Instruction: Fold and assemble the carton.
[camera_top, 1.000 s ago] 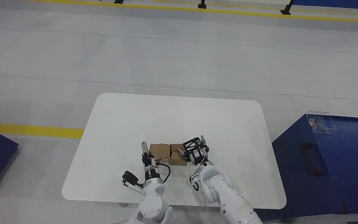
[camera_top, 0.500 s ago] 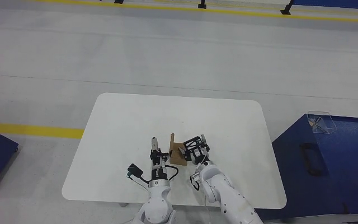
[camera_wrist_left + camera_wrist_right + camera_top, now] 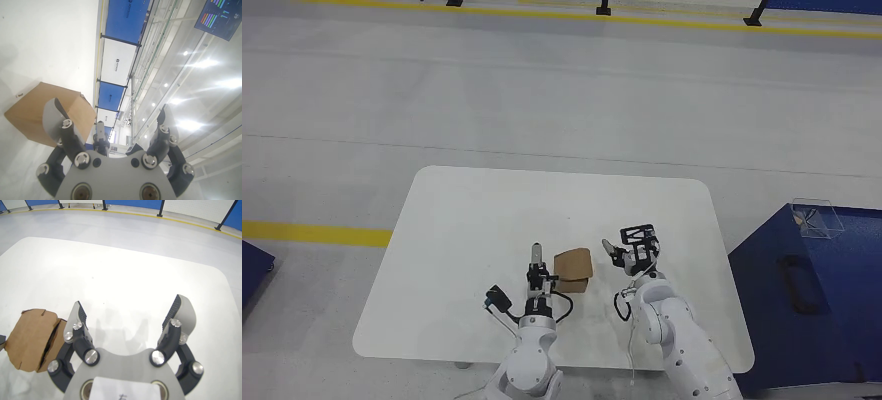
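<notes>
A small brown carton point(image 3: 573, 269) stands folded into a box on the white table point(image 3: 472, 220), near its front edge. In the right wrist view its lid is not fully shut, leaving a dark gap. My left gripper point(image 3: 536, 262) is just beside the carton's left side, pointing toward the far edge. It is open point(image 3: 109, 115), with one finger point(image 3: 54, 113) in front of the carton point(image 3: 34, 106) and nothing between the jaws. My right gripper point(image 3: 638, 244) hovers open to the right of the carton, clear of it, with bare table between its fingers point(image 3: 130, 306).
A blue cabinet point(image 3: 812, 290) stands off the table's right side, with a clear plastic container point(image 3: 815, 215) on its top. The table's back half and left part are bare white surface.
The carton went from a low, wide shape lying between both grippers to a compact box. My right gripper pulled away to the right. My left gripper shifted right alongside the box.
</notes>
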